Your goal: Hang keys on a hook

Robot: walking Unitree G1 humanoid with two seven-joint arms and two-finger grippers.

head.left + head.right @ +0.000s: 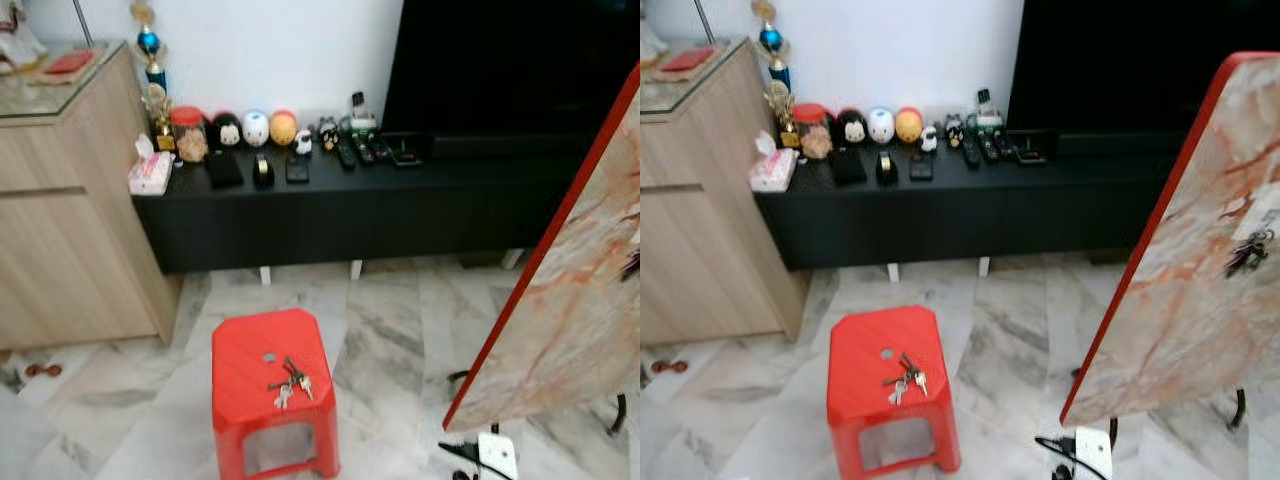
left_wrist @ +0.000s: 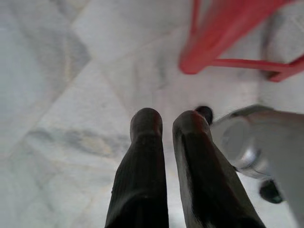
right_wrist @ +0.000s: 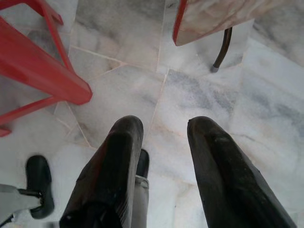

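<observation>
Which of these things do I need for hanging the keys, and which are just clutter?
For the job:
- keys lying on the red stool
- tilted board on the right, where another key bunch already hangs

Lying about:
- jar, round figurines and remotes on the black TV bench
- tissue pack
- trophy
- wooden cabinet

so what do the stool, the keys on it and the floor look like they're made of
Stool: likely moulded plastic, uniform bright red, with a slight sheen and rounded edges. Keys: apparently metal, silvery and darker pieces glinting on a ring. Floor: polished stone tiles, probably marble, white with grey veins and faint joint lines.
</observation>
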